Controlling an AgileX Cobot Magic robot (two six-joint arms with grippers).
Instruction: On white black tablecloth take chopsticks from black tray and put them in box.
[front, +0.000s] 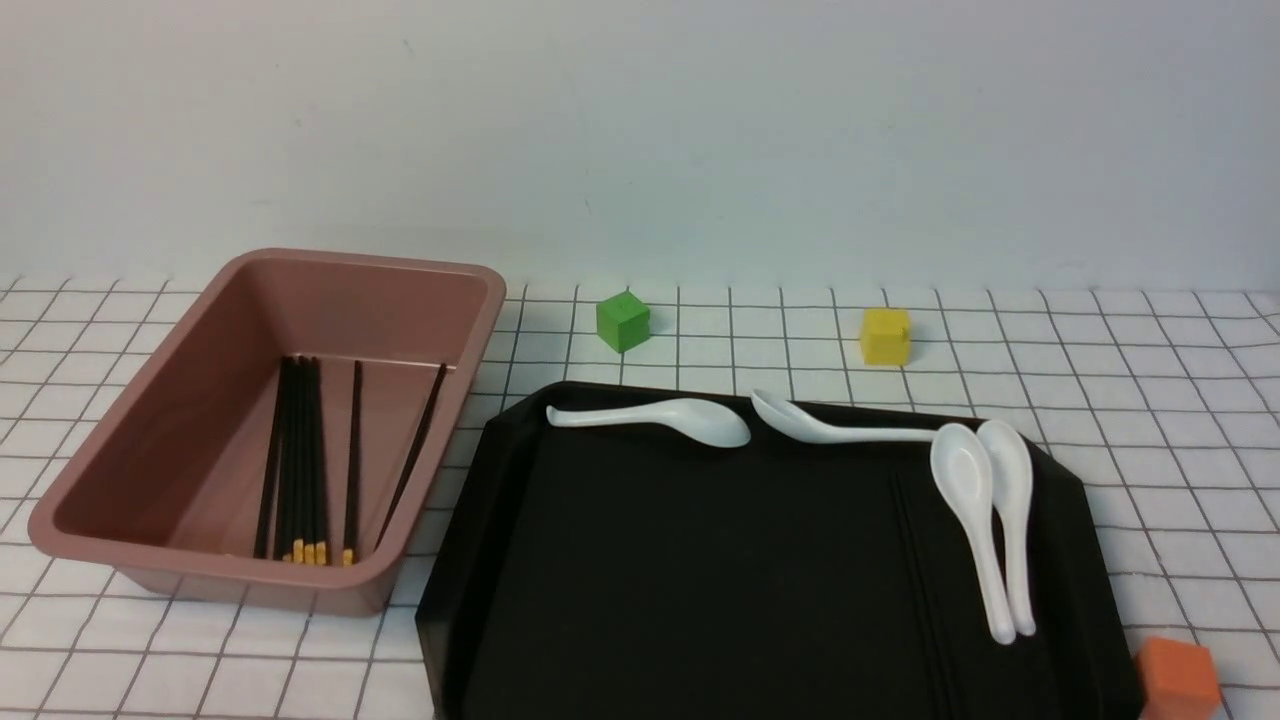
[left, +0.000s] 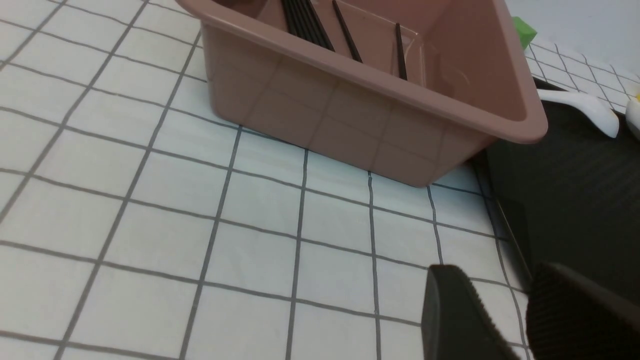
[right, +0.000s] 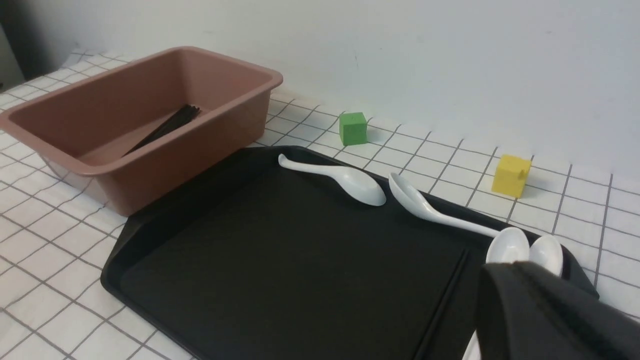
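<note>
The box (front: 270, 430) stood at the left on the tablecloth (front: 1150, 400), with several chopsticks (front: 300, 460) lying lengthwise on its floor, their yellow bands toward the near end. Two more lay apart from the bunch, and the rightmost leaned against the right wall. Just right of the box sat the black tray (front: 700, 560), its near edge cut off by the frame. A remaining pair of chopsticks (front: 920, 580) lay on the tray's right part, black on black and hard to make out, their near ends out of view. Four white spoons (front: 650, 418) rested along the tray's far and right sides. A green cube (front: 623, 321) and a yellow cube (front: 886, 336) sat beyond the tray, and an orange cube (front: 1178, 680) at its near right corner was partly cropped.

Neither arm appeared in the front view. The left gripper (left: 505, 300) hovered over the cloth near the tray's left edge, fingers parted and empty. Of the right gripper (right: 550, 310) only a dark blurred mass showed above the spoons, but its jaws were shut.
</note>
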